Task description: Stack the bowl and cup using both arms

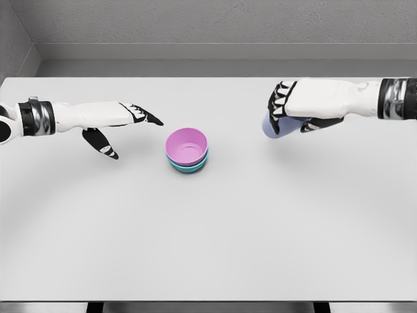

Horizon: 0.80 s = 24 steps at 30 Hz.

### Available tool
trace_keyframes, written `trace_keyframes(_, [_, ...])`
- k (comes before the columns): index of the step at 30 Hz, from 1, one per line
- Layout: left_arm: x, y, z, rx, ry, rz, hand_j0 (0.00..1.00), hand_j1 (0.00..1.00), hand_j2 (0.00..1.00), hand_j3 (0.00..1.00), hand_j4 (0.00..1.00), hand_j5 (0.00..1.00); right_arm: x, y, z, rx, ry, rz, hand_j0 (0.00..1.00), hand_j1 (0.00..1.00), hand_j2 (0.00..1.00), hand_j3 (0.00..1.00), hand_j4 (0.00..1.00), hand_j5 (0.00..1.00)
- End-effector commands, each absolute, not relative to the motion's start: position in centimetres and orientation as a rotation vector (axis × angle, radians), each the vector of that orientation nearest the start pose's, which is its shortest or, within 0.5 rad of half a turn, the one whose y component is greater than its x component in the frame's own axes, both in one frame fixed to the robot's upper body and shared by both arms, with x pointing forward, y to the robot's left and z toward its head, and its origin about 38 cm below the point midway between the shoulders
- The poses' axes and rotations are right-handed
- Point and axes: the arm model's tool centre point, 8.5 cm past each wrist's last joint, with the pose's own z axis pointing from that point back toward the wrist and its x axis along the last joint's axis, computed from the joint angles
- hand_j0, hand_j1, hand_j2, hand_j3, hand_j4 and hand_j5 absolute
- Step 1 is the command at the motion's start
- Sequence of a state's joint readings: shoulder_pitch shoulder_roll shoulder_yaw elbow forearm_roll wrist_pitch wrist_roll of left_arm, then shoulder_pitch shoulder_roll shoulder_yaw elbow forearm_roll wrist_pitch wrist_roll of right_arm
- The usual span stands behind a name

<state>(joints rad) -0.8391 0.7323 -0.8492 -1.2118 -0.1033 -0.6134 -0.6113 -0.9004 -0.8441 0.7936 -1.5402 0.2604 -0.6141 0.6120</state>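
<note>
Cup [272, 124]: pale blue-violet, clamped in the right hand [296, 107], carried above the table to the right of the bowls, well apart from them; tilted, it seemed, though mostly hidden by the fingers.
Right hand: reached in from the right edge, fingers wrapped around the cup from above.
Pink bowl [187, 145]: sat near the middle of the table, nested inside the teal bowl [189, 167]; nothing lay inside, bare bottom visible.
Teal bowl: lowest of the stack, only a rim crescent showing below and beside the pink one; held the pink bowl and nothing else.
Left hand [120, 124]: hovered left of the bowls, near but not touching; fingers apart, forefingers pointing toward the stack, thumb hanging down, holding nothing.
Table [208, 248]: plain white, carried the bowl stack.
Step in hand, as judged: bringing the cup over to the pink bowl.
Doing it well: better to centre the cup over the bowl's hollow, level it upright, lower gently, then loosen the fingers only once seated; left hand could steady the stack's rim against sliding.
</note>
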Motion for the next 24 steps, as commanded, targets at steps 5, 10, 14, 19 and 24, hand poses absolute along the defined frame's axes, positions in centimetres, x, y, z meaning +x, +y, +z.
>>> trace_keyframes(5, [47.0, 28.2, 20.4, 0.102, -1.411, -1.969, 1.00, 1.00, 1.00, 1.00, 1.00, 1.00, 43.9, -23.2, 29.3, 0.417, 1.936, -2.863, 0.46, 0.46, 0.46, 0.46, 0.46, 0.46])
trace_keyframes(10, [47.0, 28.2, 20.4, 0.103, -1.410, -1.969, 1.00, 1.00, 1.00, 1.00, 1.00, 1.00, 43.9, -21.9, 29.8, 0.398, 1.952, -2.820, 0.46, 0.46, 0.46, 0.46, 0.46, 0.46])
trace_keyframes(14, [47.0, 28.2, 20.4, 0.103, -1.410, -1.969, 1.00, 1.00, 1.00, 1.00, 1.00, 1.00, 44.0, -21.4, 29.9, 0.393, 1.958, -2.808, 0.46, 0.46, 0.46, 0.46, 0.46, 0.46])
trace_keyframes(19, [47.0, 28.3, 20.4, 0.104, -1.409, -1.969, 1.00, 1.00, 1.00, 1.00, 1.00, 1.00, 43.5, -19.1, 29.9, 0.331, 1.963, -2.754, 0.46, 0.46, 0.46, 0.46, 0.46, 0.46])
trace_keyframes(24, [47.0, 28.3, 20.4, 0.104, -1.409, -1.969, 1.00, 1.00, 1.00, 1.00, 1.00, 1.00, 43.0, -17.4, 30.8, 0.310, 1.956, -2.699, 0.46, 0.46, 0.46, 0.46, 0.46, 0.46])
